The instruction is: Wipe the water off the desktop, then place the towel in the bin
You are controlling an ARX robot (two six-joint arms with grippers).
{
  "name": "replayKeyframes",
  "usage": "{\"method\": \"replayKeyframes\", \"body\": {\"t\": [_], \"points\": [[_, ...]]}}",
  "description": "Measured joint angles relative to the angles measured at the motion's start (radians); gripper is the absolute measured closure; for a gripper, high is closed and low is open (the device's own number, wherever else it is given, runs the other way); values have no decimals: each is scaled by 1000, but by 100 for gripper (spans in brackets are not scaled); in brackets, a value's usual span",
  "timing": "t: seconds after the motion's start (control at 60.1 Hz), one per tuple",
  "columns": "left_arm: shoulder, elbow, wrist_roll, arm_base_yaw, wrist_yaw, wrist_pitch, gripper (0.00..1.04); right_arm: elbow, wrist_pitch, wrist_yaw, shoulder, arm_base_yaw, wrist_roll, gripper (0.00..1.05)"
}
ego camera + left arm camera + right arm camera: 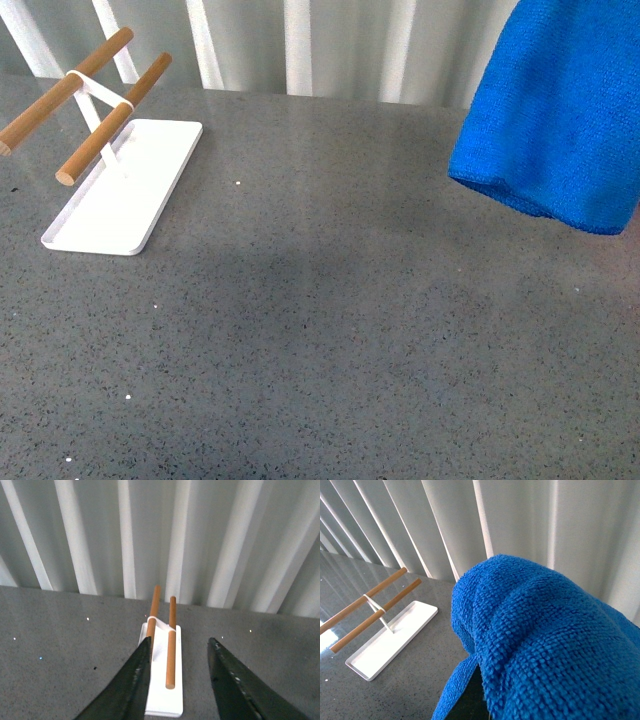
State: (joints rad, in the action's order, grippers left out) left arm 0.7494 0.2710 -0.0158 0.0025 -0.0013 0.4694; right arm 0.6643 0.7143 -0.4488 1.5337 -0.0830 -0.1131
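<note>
Holding the towel [550,110] off the desk [320,340] for binning, the right gripper is closed on it; left gripper [180,642] open, empty.

Towel [550,110]: bright blue, plain, fuzzy microfibre, bunched into soft rounded folds, hanging in the air over the far right of the counter [330,330], lower edge loose and curved. Up close in the right wrist view, thick looped weave [535,630], one narrow flap trailing down. Counter flat, dark grey, finely speckled.
</note>
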Motion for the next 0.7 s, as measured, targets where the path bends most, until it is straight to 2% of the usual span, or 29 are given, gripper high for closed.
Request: {"method": "replayKeyframes", "body": {"t": [0.183, 0.699], "points": [[-81, -84, 6, -3, 1, 3, 101, -10, -16, 9, 0, 4, 5, 101], [-310, -211, 9, -3, 1, -92, 101, -16, -61, 40, -9, -7, 32, 101]]}}
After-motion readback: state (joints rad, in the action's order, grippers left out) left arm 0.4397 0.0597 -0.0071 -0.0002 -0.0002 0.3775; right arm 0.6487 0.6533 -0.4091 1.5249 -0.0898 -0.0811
